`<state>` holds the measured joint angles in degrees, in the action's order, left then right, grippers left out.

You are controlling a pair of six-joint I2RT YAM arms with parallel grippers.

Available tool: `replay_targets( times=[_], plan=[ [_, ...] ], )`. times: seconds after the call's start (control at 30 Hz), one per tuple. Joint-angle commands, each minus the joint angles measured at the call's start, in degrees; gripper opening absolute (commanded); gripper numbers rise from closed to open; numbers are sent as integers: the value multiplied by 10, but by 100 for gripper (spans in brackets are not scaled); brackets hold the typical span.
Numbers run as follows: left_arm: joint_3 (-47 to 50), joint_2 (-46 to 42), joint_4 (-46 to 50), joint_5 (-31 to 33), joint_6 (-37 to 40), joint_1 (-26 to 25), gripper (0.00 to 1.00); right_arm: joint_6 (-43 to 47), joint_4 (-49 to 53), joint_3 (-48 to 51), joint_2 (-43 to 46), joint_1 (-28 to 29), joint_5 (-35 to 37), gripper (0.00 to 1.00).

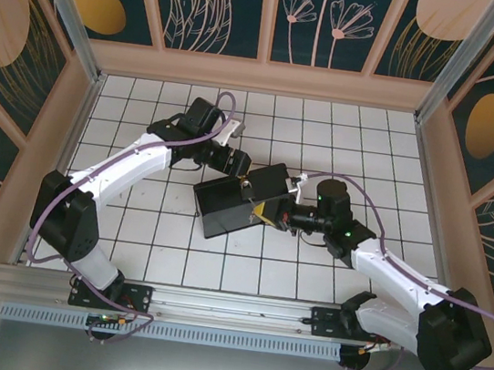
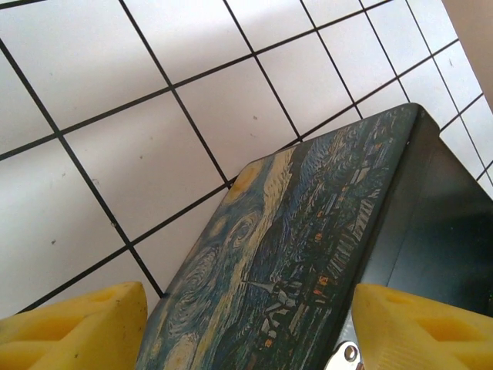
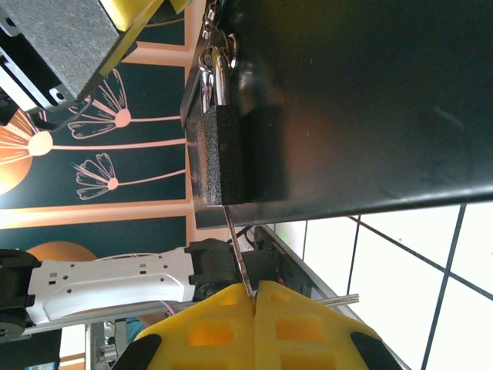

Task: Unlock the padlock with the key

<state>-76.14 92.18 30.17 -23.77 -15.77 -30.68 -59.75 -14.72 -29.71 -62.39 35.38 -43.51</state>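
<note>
1. Key (image 3: 237, 254): tip meets the underside of the padlock (image 3: 219, 154), which hangs on the box (image 2: 293, 231) at mid-counter (image 2: 115, 116).
2. Right fingers (image 3: 208, 331): pressed together, pinching the key's near end.
3. Left fingers (image 2: 85, 327): spread, near the padlock at the box's edge.
4. Judgement: the key is light, stiff, thin and slippery, and is best held flat across the head.

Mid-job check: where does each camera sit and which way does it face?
Top external: above and behind the bases, looking down on the tiled table, left arm, right arm, painted box.
Left wrist: on the left end effector, fingers either side of the box lid, facing down.
Right wrist: on the right end effector, shut on the key, facing the padlock.
Shared: both wrists show the box.
</note>
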Motion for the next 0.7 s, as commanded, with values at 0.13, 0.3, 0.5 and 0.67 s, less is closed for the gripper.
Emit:
replay_targets(
  times=[0.13,0.3,0.5,0.67],
  plan=[
    [30,-29,-34,-25,-46,3,68,-104,-113,48,10,0,15,0],
    [61,-45,-57,-47,-70,2,66,-164,-152,61,14,0,27,0],
    [69,-50,-60,-50,-76,-3,65,-167,-100,44,17,0,39,0],
    [65,-64,-51,-34,-72,-7,65,-194,-104,55,19,1,57,0]
  ],
)
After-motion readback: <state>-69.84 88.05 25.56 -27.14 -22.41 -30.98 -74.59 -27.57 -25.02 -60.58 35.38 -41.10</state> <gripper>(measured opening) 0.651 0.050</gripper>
